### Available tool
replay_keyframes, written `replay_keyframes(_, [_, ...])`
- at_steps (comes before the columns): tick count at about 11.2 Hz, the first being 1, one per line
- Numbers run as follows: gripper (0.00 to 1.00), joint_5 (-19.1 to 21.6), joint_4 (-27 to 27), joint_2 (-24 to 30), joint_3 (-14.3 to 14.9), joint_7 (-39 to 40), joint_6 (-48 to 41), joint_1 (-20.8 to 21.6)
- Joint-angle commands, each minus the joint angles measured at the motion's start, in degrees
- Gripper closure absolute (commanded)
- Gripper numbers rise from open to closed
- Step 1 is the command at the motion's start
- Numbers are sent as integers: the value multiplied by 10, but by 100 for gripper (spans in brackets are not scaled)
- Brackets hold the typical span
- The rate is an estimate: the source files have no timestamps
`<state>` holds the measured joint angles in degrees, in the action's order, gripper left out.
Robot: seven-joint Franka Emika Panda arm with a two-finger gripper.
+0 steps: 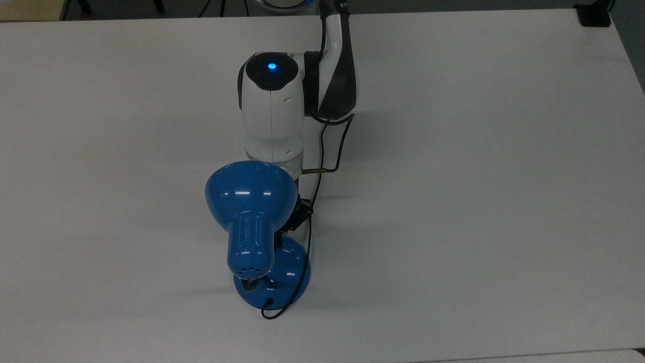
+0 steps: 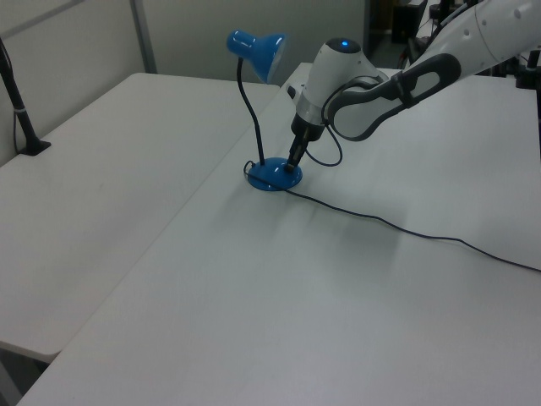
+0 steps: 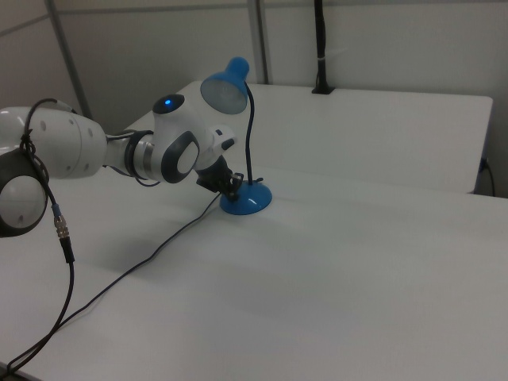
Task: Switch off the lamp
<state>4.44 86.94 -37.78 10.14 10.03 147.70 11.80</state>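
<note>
Far off to the left of the lamp's base in the left view, a black post (image 2: 17,93) stands at the edge of the white table (image 2: 127,169).

Then comes the lamp (image 2: 258,46) itself. It is shiny and blue. Its round base (image 2: 270,176) sits flat on the table. A thin black neck (image 2: 247,110) goes up from the base and bends over at the top. The bell shade (image 1: 250,194) sits high over the base, and in the top view it hides part of the base. The mouth of the shade faces the robot arm. The shade looks dark, and I see no bright spot on the table near the base.

Just to the right of the neck in the left view, the gripper (image 2: 293,163) points down, and its dark tip touches the top of the base on the side near the arm. I cannot tell if its jaws are open or closed.

Up and to the right of the base is the white robot arm (image 2: 397,72). A small blue light (image 2: 344,44) glows on its round black cap.

A thin black cord (image 2: 380,222) lies on the table. It starts at the base and runs away to the left view's right
</note>
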Motion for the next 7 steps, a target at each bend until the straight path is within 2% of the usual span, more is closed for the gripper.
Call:
replay_keyframes(1, [100, -11, 64, -5, 4, -1, 15, 18])
replay_keyframes(3, [100, -15, 97, 21, 1, -2, 10, 18])
replay_keyframes(5, [100, -13, 128, 99, -5, -41, -40, 10])
replay_keyframes(7, [100, -14, 126, 194, -16, -45, -210, -18])
